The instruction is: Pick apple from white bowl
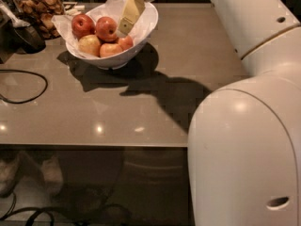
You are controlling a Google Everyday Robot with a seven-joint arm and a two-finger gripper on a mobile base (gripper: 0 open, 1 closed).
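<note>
Apple (106,28) in white bowl (120,58), gripper (124,25) just beside it
Red apple sits atop the pile; gripper hangs inside the rim at its right, fully open. Likely firm, weighty, with slippery glossy skin: best taken across its widest middle

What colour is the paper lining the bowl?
White paper, camera view; gripper hangs over the bowl.

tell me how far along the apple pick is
Approach looks done: the gripper is over the right side of the white bowl, close beside the apple. No lift yet: the apple sits among the others. Left: grip it and raise it out.
</note>
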